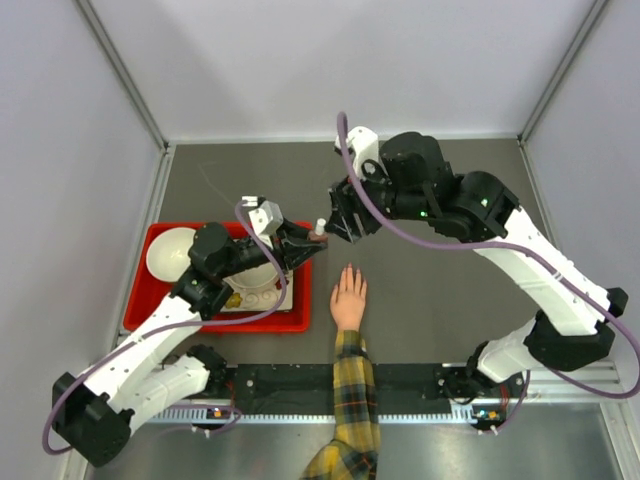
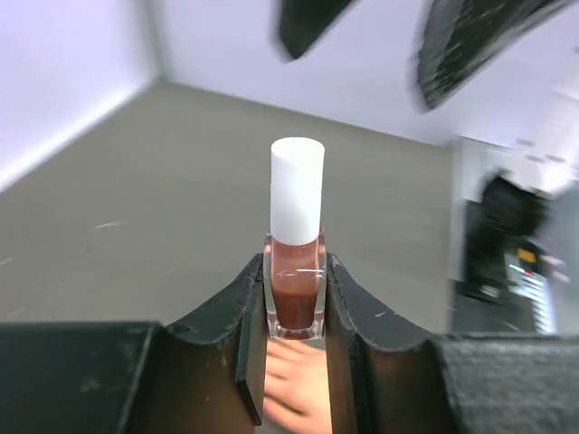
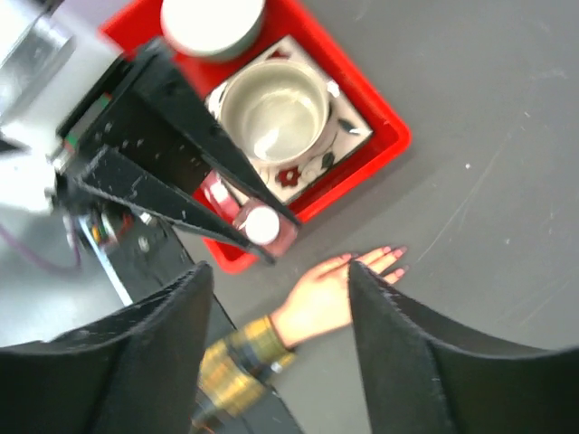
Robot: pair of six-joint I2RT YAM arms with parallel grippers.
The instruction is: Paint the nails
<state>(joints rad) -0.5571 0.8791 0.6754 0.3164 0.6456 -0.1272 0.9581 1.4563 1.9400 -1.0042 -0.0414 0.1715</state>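
Note:
A nail polish bottle (image 2: pixel 297 280) of brown-red polish with a white cap (image 2: pixel 297 188) stands upright between the pads of my left gripper (image 2: pixel 296 303), which is shut on it above the tray's right edge (image 1: pixel 318 236). My right gripper (image 3: pixel 280 268) is open just beyond the cap (image 3: pixel 262 224) and does not touch it (image 1: pixel 338 224). A light-skinned hand (image 1: pixel 349 298) in a yellow plaid sleeve (image 1: pixel 352 400) lies flat on the table, fingers pointing away. The nails (image 3: pixel 391 258) look pinkish at the fingertips, partly behind my right finger (image 3: pixel 398 334).
A red tray (image 1: pixel 140 300) sits left of the hand. It holds a white bowl (image 1: pixel 168 250), a flowered plate (image 3: pixel 348 136) and a cream-white bowl (image 3: pixel 271 113). A grey wall and rail (image 1: pixel 150 190) run along the table's left side.

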